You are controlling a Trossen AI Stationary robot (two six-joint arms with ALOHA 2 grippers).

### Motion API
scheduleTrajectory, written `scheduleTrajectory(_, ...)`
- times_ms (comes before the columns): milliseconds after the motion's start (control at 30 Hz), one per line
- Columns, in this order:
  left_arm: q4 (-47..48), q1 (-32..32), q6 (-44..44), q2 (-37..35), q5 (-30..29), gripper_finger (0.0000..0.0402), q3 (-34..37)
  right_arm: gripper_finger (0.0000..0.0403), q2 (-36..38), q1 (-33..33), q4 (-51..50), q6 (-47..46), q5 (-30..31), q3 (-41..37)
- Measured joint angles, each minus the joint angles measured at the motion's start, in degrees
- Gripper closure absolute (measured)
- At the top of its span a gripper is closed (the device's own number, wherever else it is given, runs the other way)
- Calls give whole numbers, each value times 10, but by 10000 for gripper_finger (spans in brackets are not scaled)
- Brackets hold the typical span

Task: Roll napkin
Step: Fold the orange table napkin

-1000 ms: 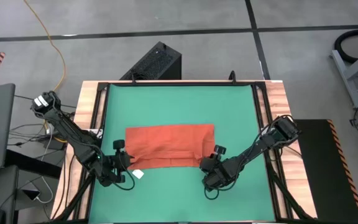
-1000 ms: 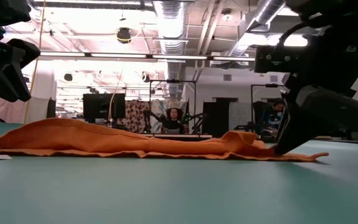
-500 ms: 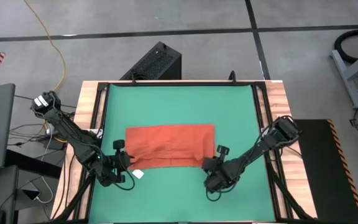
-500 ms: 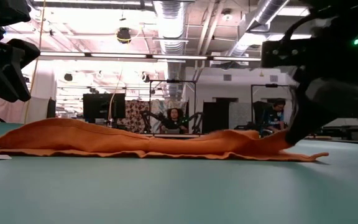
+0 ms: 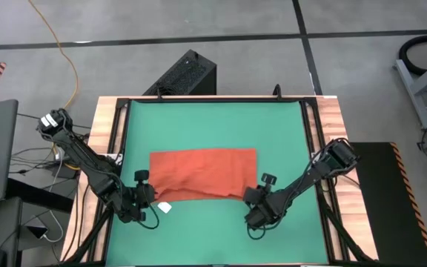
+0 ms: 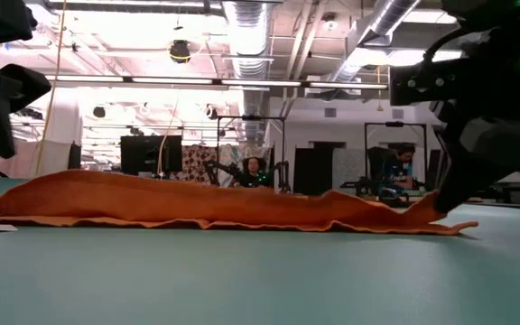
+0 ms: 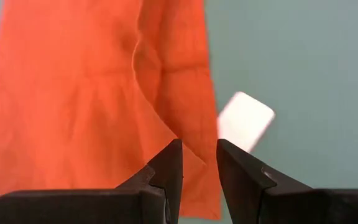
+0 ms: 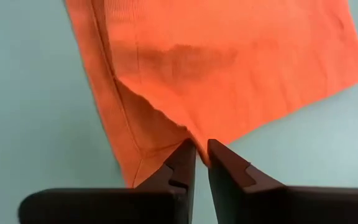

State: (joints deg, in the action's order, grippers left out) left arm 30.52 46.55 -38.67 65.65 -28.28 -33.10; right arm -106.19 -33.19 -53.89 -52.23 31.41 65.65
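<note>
The orange-red napkin lies spread flat on the green mat, long side running left to right, with low wrinkles in the low view. Its small white tag lies on the mat beside the near left corner. My left gripper hangs above that corner, slightly open, the fingers clear of the cloth. My right gripper is at the near right corner, shut on the napkin. My right gripper pinches the napkin's near edge by the right corner between its two fingers; one layer or several, I cannot tell. The fingers slant down from the near right. The held end is raised a little off the mat; the rest lies flat.
A black box stands beyond the table's far edge. Wooden rails border the mat on both sides. Bare mat lies far of the napkin and near of it.
My right gripper has moved toward the table's right and near edges with the napkin's end, drawing the cloth out; the folded-over strip along the near edge remains. My left gripper has drawn back slightly toward the left.
</note>
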Motion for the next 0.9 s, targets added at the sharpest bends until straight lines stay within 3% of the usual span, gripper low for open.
scheduleTrajectory(233, -16, 1, -59, 0, -50, 313, 0, 311, 0, -2, 8, -6, -1, 0)
scheduleTrajectory(467, -43, 9, -70, 13, -50, 313, 0, 264, 0, -2, 10, -9, -1, 0)
scheduleTrajectory(667, -51, 29, -127, 74, -55, 313, 0, 239, 0, -2, 13, -15, -1, 0)
scheduleTrajectory(900, -39, 34, -178, 161, -65, 313, -9, 238, 0, -2, 31, -15, 0, 0)
